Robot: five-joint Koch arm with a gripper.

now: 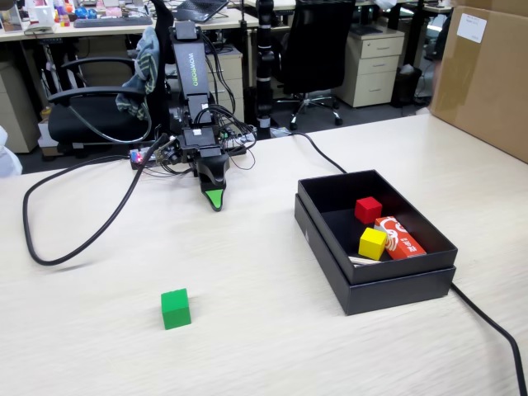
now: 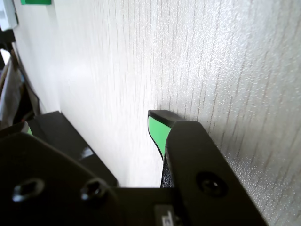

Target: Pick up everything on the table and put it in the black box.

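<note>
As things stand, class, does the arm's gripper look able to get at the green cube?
Probably yes. The green cube sits alone on bare table, well apart from the black box, and nothing lies between it and the gripper. Whether the arm stretches that far is uncertain.

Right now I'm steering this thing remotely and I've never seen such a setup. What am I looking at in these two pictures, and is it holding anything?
The machine is a small black hobby arm at the table's far edge, folded down with its gripper near the surface. The fixed view looks at it from across the table. The wrist view rides on the arm and lies on its side: you see table grain and one green-padded finger; the other tip is hidden, so I cannot tell if the fingers are open. Nothing appears to be held. A green cube sits alone on the table, well away from the gripper. The black box at the right of the fixed view holds a red cube, a yellow cube and a red-and-white packet.
</note>
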